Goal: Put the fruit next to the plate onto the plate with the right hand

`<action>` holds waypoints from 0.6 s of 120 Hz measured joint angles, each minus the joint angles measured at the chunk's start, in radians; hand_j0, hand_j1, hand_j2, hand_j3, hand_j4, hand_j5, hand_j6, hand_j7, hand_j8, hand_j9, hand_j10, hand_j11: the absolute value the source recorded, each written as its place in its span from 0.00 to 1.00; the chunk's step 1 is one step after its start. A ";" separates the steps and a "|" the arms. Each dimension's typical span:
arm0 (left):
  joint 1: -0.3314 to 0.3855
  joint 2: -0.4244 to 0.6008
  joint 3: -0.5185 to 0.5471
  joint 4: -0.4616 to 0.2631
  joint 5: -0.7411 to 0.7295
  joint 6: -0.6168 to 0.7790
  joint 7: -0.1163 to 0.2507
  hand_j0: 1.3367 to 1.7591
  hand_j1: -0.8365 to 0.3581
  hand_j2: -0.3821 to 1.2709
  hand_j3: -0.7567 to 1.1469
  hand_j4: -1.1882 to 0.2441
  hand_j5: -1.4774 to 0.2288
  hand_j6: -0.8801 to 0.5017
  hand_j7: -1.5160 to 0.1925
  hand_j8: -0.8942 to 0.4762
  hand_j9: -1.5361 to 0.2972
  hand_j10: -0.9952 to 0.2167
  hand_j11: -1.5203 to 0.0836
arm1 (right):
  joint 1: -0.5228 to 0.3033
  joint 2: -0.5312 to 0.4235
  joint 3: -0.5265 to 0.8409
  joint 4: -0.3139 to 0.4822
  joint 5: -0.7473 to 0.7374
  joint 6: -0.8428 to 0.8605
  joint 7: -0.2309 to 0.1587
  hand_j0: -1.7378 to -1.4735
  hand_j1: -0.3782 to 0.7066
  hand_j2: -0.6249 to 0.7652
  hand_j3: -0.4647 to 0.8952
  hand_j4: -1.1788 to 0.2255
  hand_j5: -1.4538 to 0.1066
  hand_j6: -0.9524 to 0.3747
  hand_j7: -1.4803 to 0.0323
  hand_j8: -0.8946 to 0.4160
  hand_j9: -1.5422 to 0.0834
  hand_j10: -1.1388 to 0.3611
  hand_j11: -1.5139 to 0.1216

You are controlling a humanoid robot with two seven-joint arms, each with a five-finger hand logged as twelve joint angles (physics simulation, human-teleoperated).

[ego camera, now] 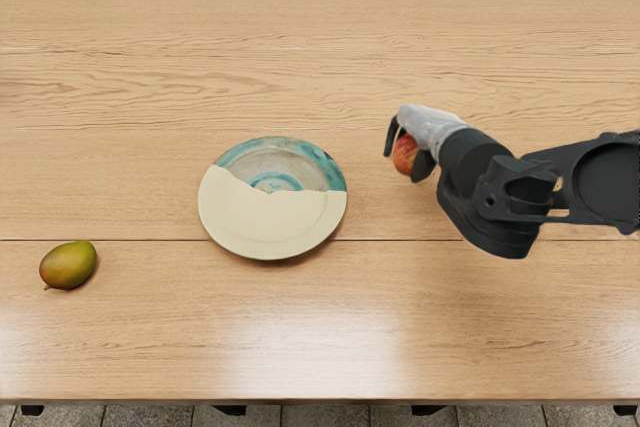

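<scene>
A round plate (272, 217), cream at the front and teal at the back, lies at the middle of the wooden table. To its right my right hand (408, 150) is curled around a small red-orange fruit (404, 155), with dark fingers on both sides of it. The arm comes in from the right edge. The hand covers most of the fruit, and I cannot tell whether the fruit rests on the table or is lifted off it. A gap of bare table separates the fruit from the plate's rim.
A green and red mango (68, 264) lies far to the left near the table's front edge. The table's front edge (320, 399) runs along the bottom, with a teal wall behind the table.
</scene>
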 joint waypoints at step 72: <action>0.000 0.000 0.000 0.000 0.000 0.000 0.000 0.76 0.99 0.23 0.40 0.83 0.87 0.64 0.89 0.65 0.84 0.82 0.95 | 0.231 0.313 0.091 -0.030 0.248 0.002 0.000 0.33 0.62 0.54 0.34 0.37 0.31 0.43 0.38 0.43 0.37 0.37 0.35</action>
